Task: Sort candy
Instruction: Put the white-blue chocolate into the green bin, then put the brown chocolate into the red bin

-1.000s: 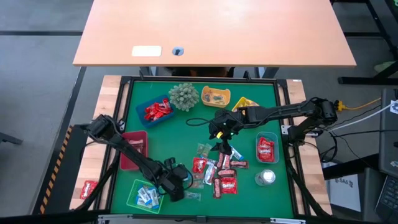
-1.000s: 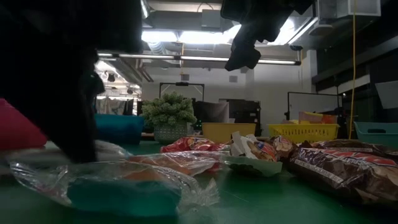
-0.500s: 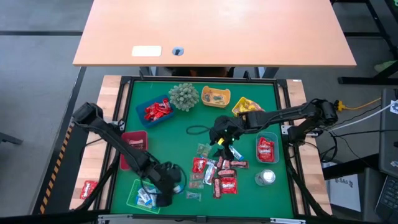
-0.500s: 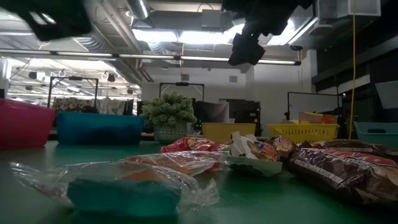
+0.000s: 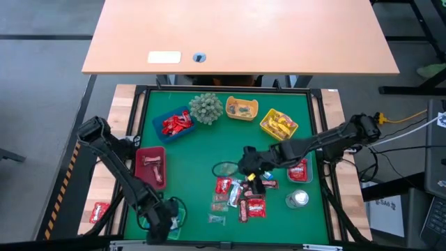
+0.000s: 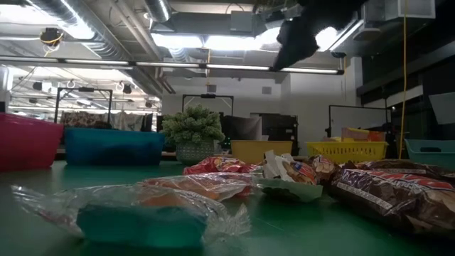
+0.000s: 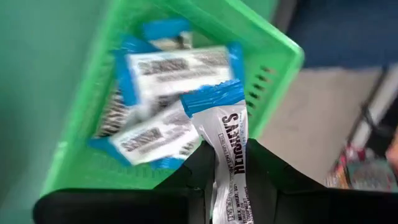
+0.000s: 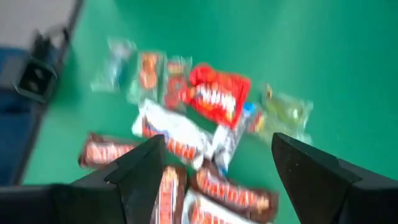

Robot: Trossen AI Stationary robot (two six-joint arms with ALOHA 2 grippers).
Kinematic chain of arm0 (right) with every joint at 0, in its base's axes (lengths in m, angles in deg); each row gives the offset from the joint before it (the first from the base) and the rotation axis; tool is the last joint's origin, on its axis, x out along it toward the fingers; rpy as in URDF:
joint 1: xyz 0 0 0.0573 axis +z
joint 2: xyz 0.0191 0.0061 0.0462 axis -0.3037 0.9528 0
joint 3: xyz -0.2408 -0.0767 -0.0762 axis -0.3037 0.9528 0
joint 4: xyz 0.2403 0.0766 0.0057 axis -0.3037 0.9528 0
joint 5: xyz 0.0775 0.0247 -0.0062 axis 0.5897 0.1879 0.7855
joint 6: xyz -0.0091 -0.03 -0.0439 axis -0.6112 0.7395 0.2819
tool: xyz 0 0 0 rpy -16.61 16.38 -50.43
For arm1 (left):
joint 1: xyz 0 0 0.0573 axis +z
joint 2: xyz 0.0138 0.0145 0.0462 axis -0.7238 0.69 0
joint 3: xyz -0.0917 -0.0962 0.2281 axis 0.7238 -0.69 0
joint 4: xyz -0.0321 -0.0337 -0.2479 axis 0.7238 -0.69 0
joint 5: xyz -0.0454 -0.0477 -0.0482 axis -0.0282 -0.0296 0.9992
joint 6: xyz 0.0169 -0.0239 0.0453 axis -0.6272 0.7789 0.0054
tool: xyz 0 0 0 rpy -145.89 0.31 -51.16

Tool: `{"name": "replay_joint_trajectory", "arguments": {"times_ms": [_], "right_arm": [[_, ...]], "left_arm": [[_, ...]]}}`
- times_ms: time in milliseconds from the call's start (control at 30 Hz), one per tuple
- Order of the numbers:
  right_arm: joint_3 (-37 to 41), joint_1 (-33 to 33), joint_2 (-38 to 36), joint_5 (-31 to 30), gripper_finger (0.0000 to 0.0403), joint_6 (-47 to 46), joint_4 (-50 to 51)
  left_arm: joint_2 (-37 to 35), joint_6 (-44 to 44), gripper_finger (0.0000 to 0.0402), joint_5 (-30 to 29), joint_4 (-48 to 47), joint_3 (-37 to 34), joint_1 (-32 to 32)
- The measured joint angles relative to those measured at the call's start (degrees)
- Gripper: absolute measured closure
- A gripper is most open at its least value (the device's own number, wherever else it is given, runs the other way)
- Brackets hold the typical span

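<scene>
A: Holding a blue-white candy [image 7: 227, 149], the left gripper [image 7: 225, 163] pinches it right over the green tray [image 7: 267, 59].

B: Then it should go low and let go, so the candy lands with the same ones in the tray.

A: And the right gripper [image 8: 214, 158]?

B: Its fingers are spread wide above the candy pile [image 5: 245, 195], to the right of the green tray. It should pick just one.
</scene>
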Motion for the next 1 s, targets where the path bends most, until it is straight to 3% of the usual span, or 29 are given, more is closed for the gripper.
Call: {"name": "replay_joint_trajectory", "arguments": {"times_ms": [167, 433, 633, 1000], "right_arm": [[0.0, 2.0, 0.0, -6.0, 0.0109, -0.9, 8.4], [0.0, 2.7, 0.0, -13.1, 0.0109, 4.7, 12.2], [0.0, 2.6, 2.0, -13.2, 0.0109, 17.4, 11.3], [0.0, 2.6, 11.8, -11.8, 0.0109, 33.0, 9.3]], "left_arm": [[0.0, 8.1, 0.0340, -1.9, -1.2, 0.0, -0.5], [0.0, 12.9, 0.0280, -1.9, -1.2, 0.0, -0.5], [0.0, 14.1, 0.0244, -2.5, -0.9, 0.0, -0.5], [0.0, 13.8, 0.0240, -7.0, -0.3, 0.0, 0.0]]}}
